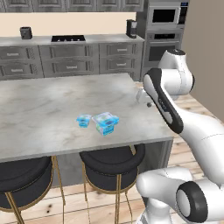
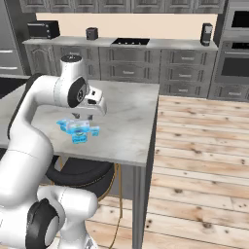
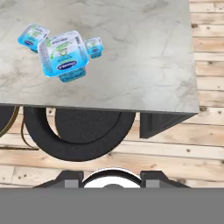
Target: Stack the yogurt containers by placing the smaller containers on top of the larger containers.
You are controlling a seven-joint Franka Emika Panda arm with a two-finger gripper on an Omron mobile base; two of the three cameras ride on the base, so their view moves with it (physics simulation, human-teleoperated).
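From the left base view, the large yogurt pack sits on the marble island counter, near its front edge, white lid up and a little tilted. The small yogurt cup stands just beside the pack, on its left, and whether the two touch I cannot tell. My arm bends over the counter's right end, well apart from the pack.

Over to the right base view: the pack lies on the counter just below my wrist. One little blue cup pokes out beside the pack toward the counter's right edge, another blue piece sits on the pack's far side, and one sits in front of it. My gripper hangs above the pack, pointing down; how far apart my jaws stand I cannot tell.

Hand view now: the pack shows its sealed white lid with green-blue print, contents hidden. One small cup sits just beside it and another on its other side. I am well above the counter, holding nothing.
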